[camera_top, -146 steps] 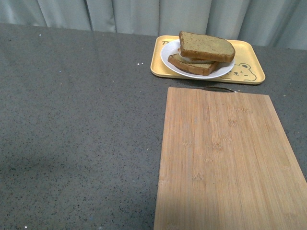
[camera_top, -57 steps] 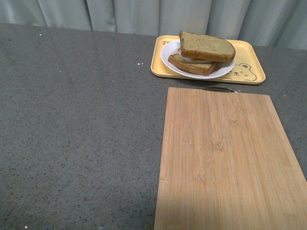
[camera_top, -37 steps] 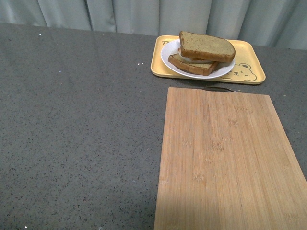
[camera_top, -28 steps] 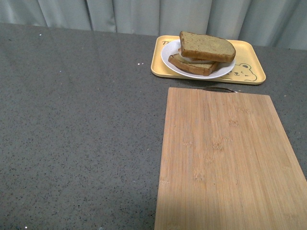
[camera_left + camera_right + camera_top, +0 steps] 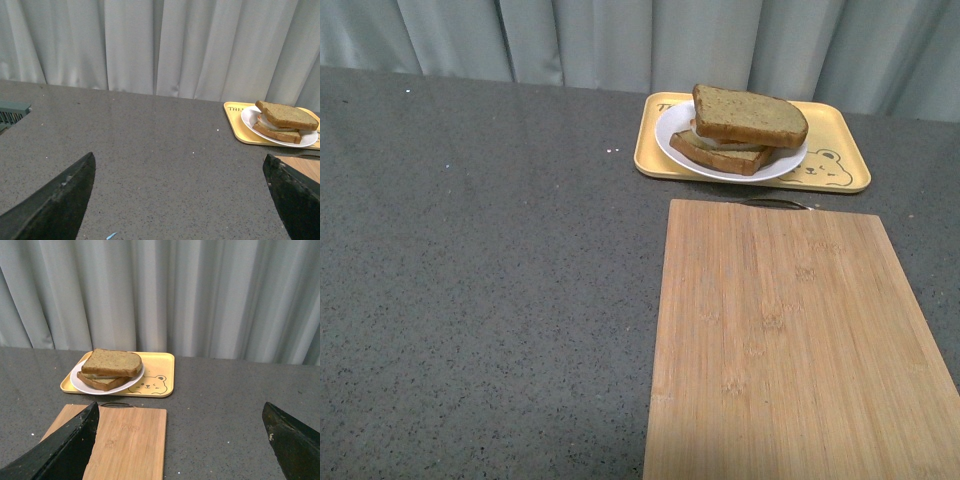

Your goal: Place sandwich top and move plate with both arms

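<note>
The sandwich top (image 5: 750,113), a tan-brown speckled slice, lies on the stacked sandwich on the white plate (image 5: 672,140), which stands on the yellow bear tray (image 5: 840,165) at the far side. The top slice also shows in the left wrist view (image 5: 287,114) and the right wrist view (image 5: 112,361). Neither arm shows in the front view. My left gripper (image 5: 180,200) is open and empty over bare countertop, well away from the plate (image 5: 250,120). My right gripper (image 5: 181,440) is open and empty, back from the plate (image 5: 77,385), above the board's edge.
A bamboo cutting board (image 5: 790,340) with a dark metal handle lies in front of the tray on the right half of the grey speckled countertop (image 5: 480,280). Grey curtains (image 5: 620,40) hang behind. A grey-green vented object (image 5: 12,112) sits at the left wrist view's edge.
The front view has shifted slightly: the tray, plate and board sit a little lower in the frame than before. The sandwich keeps its place on the plate.
</note>
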Robot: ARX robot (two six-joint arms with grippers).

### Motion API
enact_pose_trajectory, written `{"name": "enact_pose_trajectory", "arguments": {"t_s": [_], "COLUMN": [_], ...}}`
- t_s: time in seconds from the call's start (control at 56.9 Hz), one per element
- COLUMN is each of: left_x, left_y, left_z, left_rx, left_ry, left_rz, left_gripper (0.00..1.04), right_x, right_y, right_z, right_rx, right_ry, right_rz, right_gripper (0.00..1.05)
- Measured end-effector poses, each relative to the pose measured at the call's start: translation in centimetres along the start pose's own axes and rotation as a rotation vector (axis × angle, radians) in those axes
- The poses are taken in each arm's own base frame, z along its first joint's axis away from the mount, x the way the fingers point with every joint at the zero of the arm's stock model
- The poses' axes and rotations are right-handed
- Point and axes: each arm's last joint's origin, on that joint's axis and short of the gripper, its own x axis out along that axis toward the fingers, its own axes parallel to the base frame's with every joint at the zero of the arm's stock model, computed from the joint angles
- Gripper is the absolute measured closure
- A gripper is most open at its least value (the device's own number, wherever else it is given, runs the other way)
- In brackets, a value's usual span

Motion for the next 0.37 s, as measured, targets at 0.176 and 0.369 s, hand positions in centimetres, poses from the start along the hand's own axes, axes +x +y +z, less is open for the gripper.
{"name": "enact_pose_trajectory", "arguments": {"t_s": [0.176,0.369], "left_x": [0.0,0.0], "left_y": [0.0,0.0], "left_z": [0.0,0.0], "left_rx": [0.0,0.0], "left_ry": [0.0,0.0], "left_rz": [0.0,0.0], "left_gripper": [0.07,0.07], "right_x": [0.0,0.0], "right_y": [0.0,0.0], "right_z": [0.0,0.0], "right_rx": [0.0,0.0], "right_ry": [0.0,0.0], "right_rz": [0.0,0.0], "right_gripper": [0.09,0.09]}}
